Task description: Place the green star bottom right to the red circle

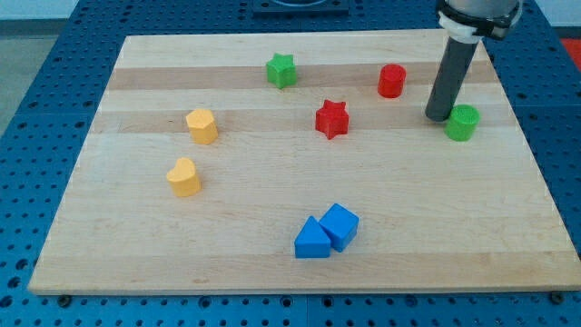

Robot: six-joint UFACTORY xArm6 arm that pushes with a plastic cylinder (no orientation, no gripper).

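The green star [282,70] lies near the view's top, left of centre. The red circle [391,81] stands at the upper right, well to the right of the star. My tip [439,116] rests on the board to the lower right of the red circle, just left of a green circle [462,122], close to it or touching. The green star is far to the left of my tip.
A red star [332,119] lies between the green star and my tip, lower down. A yellow hexagon [202,125] and a yellow heart [184,177] sit at the left. A blue triangle [312,240] and blue cube [340,224] touch near the bottom. The wooden board [272,268] ends close beyond the green circle.
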